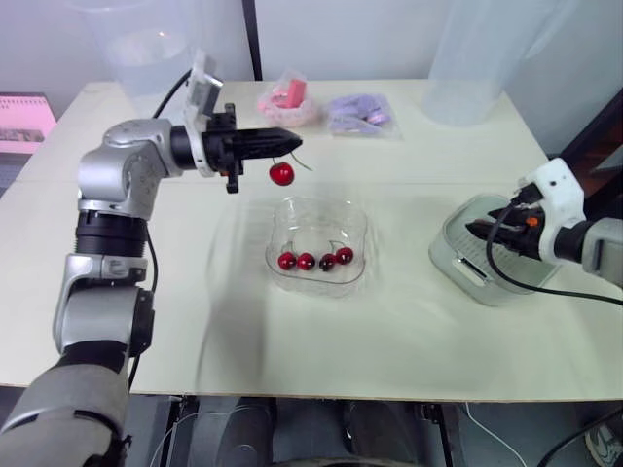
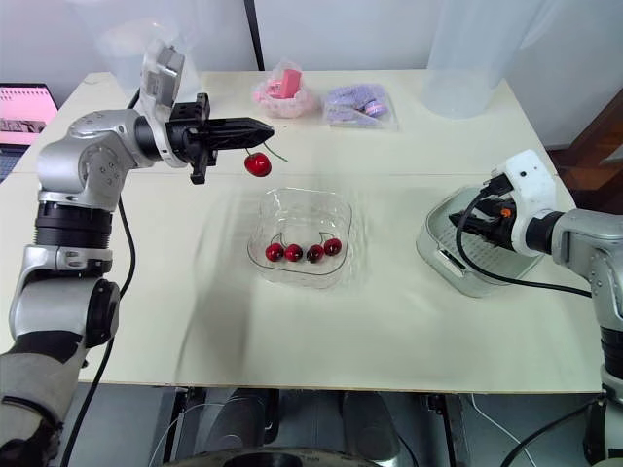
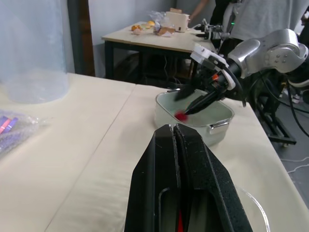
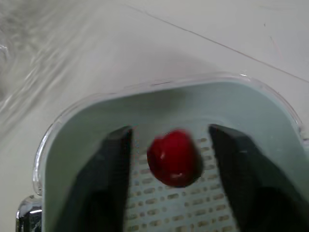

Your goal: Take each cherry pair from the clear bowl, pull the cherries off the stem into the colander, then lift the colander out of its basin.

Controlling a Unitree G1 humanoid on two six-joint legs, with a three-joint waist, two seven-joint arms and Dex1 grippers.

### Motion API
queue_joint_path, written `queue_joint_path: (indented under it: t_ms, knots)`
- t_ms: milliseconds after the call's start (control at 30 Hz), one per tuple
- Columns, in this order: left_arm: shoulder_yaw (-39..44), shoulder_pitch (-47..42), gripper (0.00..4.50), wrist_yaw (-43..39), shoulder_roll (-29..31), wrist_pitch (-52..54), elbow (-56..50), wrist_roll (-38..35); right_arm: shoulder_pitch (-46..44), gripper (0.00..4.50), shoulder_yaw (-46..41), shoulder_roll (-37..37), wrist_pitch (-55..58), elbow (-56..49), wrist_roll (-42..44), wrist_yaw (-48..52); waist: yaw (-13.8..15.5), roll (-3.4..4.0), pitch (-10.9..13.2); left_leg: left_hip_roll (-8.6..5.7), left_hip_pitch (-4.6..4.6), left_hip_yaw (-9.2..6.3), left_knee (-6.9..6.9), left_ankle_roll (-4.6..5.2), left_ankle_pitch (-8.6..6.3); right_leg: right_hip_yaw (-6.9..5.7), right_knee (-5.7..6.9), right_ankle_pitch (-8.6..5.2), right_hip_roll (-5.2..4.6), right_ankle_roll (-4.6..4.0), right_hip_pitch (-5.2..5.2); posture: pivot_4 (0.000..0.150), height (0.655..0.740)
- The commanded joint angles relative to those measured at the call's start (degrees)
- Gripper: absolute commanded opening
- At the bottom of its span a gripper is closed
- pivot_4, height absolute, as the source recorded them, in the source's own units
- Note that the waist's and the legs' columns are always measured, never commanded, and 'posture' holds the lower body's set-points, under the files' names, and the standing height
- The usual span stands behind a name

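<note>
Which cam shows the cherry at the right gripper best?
Right wrist view: the cherry sits large between the fingers of the open right gripper, over the colander. Left wrist view gives it as a small red spot.

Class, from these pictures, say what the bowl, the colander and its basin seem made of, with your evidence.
Bowl: probably clear glossy plastic; the table shows through its walls. Colander: likely opaque pale green plastic, matt, with moulded slots in its floor. Basin: apparently clear plastic; the colander's green shows through it.
</note>
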Motion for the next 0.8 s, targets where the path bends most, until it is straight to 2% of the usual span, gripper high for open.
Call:
queue_joint_path:
  t_ms: [33,133,267,333,367,467,533,633,800]
  knots:
    - [0.6,-1.2,0.00,-0.2,0.5,-0.9,-0.5,0.1,-3.1,4.08,-2.4,-2.1,0.5,-1.4,0.8,0.0,-0.1,0.00,0.0,0.00,0.00,0.00,0.00,0.00,0.00,0.00,0.00,0.00,0.00,0.00,0.00,0.150,0.7348]
    - [1.2,-1.8,0.00,0.0,0.3,-0.6,-0.3,-0.4,-8.9,4.08,-2.9,-0.6,3.2,-2.4,4.3,0.0,-0.2,0.00,0.0,0.00,0.01,0.00,0.00,0.00,0.00,0.01,0.00,0.00,0.01,0.00,-0.01,0.150,0.7348]
    - [1.9,-2.8,0.00,0.3,0.0,0.8,-0.9,-1.6,-20.9,4.08,-1.9,8.0,11.9,-5.9,14.2,-1.5,-0.4,0.00,0.0,0.01,0.02,-0.01,-0.02,0.00,0.00,0.01,0.02,0.00,0.02,0.00,-0.01,0.150,0.7348]
    - [1.9,-3.2,0.00,0.3,-0.2,0.8,-1.0,-1.8,-25.6,4.08,-0.5,16.6,16.5,-7.4,18.4,-4.9,-0.6,0.00,0.0,0.04,0.02,-0.09,-0.02,-0.01,0.00,-0.05,0.02,0.00,0.06,0.00,0.00,0.150,0.7348]
    - [2.1,-3.3,0.00,0.3,-0.4,1.0,-0.9,-2.1,-26.9,4.30,-0.3,20.1,18.2,-8.0,19.5,-6.6,-0.5,0.00,0.0,0.06,0.02,-0.09,-0.02,-0.01,0.01,-0.05,0.02,0.00,0.06,-0.01,0.00,0.150,0.7348]
    - [2.3,-3.7,0.00,0.7,-0.9,1.3,-0.9,-2.3,-28.7,4.30,0.2,33.7,20.0,-8.3,22.1,-13.3,0.0,0.00,0.0,0.03,-0.03,-0.08,-0.01,-0.01,0.01,-0.08,0.03,0.00,0.00,-0.01,-0.03,0.150,0.7348]
    - [2.2,-3.6,0.00,0.9,-0.9,1.2,-1.3,-2.3,-29.0,4.30,-0.4,39.9,20.8,-8.3,22.6,-17.0,0.0,0.00,0.0,0.03,-0.05,-0.09,0.01,-0.02,0.01,-0.08,0.04,0.00,0.00,-0.01,-0.03,0.150,0.7348]
    - [2.4,-3.2,0.00,0.9,-0.2,2.2,-2.3,-2.8,-29.5,4.30,1.8,44.6,20.4,-9.1,22.9,-19.4,0.1,0.00,0.0,0.00,-0.13,-0.11,0.03,-0.04,0.02,-0.11,0.08,0.00,-0.03,-0.01,-0.09,0.150,0.7348]
    - [2.5,-2.7,0.00,1.3,0.1,3.0,-3.3,-3.5,-31.7,4.30,5.2,47.8,17.9,-7.4,21.7,-21.2,-0.3,0.01,0.0,0.00,-0.12,-0.14,0.01,-0.04,0.02,-0.11,0.12,0.00,0.00,-0.01,-0.13,0.150,0.7348]
